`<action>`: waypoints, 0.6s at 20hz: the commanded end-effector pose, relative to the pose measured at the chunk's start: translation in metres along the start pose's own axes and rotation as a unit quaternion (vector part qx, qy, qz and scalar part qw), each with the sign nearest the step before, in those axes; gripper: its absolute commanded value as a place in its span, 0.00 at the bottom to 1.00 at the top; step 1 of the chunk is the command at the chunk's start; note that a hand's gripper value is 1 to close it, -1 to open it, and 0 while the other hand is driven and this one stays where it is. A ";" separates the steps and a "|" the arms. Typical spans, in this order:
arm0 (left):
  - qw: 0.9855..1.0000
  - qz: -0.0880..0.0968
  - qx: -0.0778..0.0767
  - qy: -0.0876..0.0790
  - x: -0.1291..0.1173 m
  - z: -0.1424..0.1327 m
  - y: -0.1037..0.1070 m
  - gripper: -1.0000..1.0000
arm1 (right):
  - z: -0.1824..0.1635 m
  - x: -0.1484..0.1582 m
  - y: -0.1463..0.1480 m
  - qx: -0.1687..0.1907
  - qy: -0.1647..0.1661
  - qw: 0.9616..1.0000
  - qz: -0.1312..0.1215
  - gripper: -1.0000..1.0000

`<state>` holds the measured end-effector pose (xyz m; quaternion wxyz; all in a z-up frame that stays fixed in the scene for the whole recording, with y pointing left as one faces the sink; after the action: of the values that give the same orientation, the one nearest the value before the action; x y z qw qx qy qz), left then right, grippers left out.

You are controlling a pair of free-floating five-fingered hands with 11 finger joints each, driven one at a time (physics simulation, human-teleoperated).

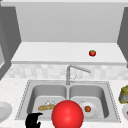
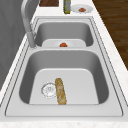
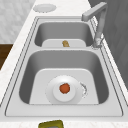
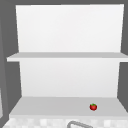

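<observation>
Front view puts the left robot hand [image 1: 33,120] low at the near edge of the sink [image 1: 23,100], in front of the left basin. It looks to be touching nothing, and I cannot tell from here whether it is spread or closed. The thing nearest to it is the bread [image 1: 46,107], a short crusty stick lying flat on the floor of that basin. In the left side view the bread [image 2: 60,90] lies lengthwise, just beside the drain [image 2: 49,89] and maybe touching its rim.

I judge the bread to be light and stiff, with a rough crust that should not slip, though a hard squeeze could crack or crush it. I would take it across the middle from above, where it is thickest, since an end hold would let it tip.

A large red ball [image 1: 67,114] sits just to the right of the robot hand, in front of the divider between the basins. The right basin holds a white plate [image 3: 53,98] with a small orange-red fruit [image 3: 64,89] on it. The tap [image 1: 68,75] rises behind the divider. A tomato [image 4: 93,107] stands on the shelf [image 4: 50,106] above, well apart from all this. Another plate [image 1: 3,111] rests on the worktop [image 1: 10,87] to the left.
</observation>
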<state>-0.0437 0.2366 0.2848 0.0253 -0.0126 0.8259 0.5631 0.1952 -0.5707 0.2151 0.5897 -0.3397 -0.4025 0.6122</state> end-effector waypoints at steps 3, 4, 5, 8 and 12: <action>1.000 0.000 0.000 0.000 0.000 0.000 0.000 0.50 | -0.003 0.000 0.014 0.007 0.002 1.000 -0.008 0.00; 1.000 0.000 0.000 0.000 0.000 0.000 0.000 0.50 | -0.003 0.000 0.016 0.011 0.002 1.000 -0.010 0.00; 1.000 0.000 0.000 0.000 0.000 0.000 0.000 0.50 | -0.004 0.000 0.019 0.016 0.002 1.000 -0.011 0.00; 1.000 0.000 0.000 0.000 0.000 0.000 0.000 0.50 | -0.010 0.000 0.018 0.027 -0.001 0.999 -0.016 0.00; 1.000 0.000 0.000 0.000 0.000 0.000 0.000 0.50 | -0.018 -0.001 0.011 0.053 -0.002 0.998 -0.015 0.00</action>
<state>-0.0437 0.2366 0.2848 0.0253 -0.0126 0.8259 0.5631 0.1997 -0.5697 0.1944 0.6052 -0.3139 -0.3817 0.6242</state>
